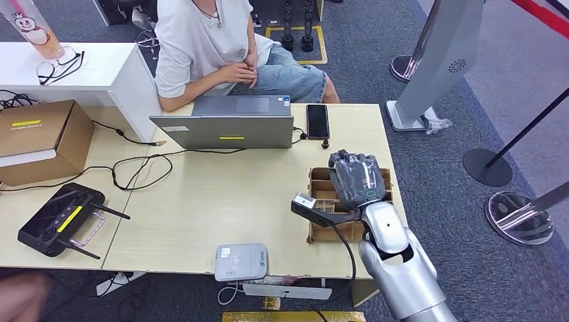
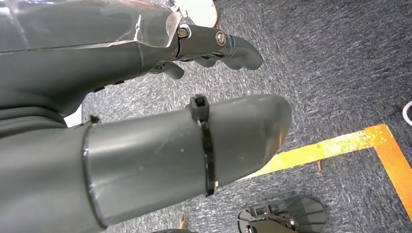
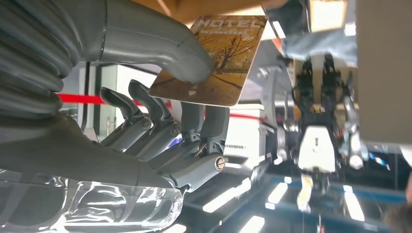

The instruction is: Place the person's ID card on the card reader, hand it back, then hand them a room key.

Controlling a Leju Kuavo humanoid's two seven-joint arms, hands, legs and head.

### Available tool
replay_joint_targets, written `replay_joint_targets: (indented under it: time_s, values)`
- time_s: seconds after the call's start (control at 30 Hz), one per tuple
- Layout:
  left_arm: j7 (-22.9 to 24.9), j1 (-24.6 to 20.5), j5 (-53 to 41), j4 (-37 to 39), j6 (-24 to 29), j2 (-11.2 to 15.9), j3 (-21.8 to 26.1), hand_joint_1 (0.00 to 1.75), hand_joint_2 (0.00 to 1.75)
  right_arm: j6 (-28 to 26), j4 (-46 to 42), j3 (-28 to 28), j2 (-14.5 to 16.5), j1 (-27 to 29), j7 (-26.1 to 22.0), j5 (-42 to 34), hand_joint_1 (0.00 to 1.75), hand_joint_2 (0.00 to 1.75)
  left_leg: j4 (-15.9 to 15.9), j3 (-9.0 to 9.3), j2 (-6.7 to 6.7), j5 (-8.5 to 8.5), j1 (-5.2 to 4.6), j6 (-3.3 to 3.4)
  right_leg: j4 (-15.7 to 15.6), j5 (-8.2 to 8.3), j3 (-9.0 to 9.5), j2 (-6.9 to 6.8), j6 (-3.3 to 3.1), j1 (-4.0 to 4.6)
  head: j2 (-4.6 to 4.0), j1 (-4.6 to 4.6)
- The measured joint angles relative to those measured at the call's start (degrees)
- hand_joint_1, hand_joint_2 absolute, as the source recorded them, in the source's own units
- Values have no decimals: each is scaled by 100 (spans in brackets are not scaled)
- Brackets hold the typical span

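1. The right hand (image 1: 355, 178) hung over the slotted wooden card box (image 1: 321, 194) at the right end of the pale wooden table (image 1: 221, 201).
2. In the right wrist view, the grey thumb (image 3: 187, 63) and dark fingers (image 3: 204, 121) pinched a brown-and-gold plastic card printed "HOTEL" (image 3: 218, 60), which I judged to be the room key.
3. The left hand (image 2: 145, 111) hung low over grey carpet (image 2: 330, 63), holding nothing, its fingers loosely extended.
4. The white card reader (image 1: 241, 261) sat at the table's near edge, with no card on it that I could make out.
5. I could not find the ID card in any view.
6. The seated person in a white shirt (image 1: 201, 40) had both hands folded together behind an open grey laptop (image 1: 231, 122).
7. The final step looked to be in hand: the key was gripped but not yet passed over.
8. The next move would call for carrying the card across the table, past the laptop, towards the person, and keeping the pinch firm until they took it.
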Motion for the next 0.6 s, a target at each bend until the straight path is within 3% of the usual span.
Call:
replay_joint_targets:
  time_s: [0.6]
  values:
    - [-51,6,51,0,53,2,1,0,0,-949,-752,7,115,260,-499,-125,175,175,0,0,0,0,0,0,0,0,0,0,0,0,0,0]
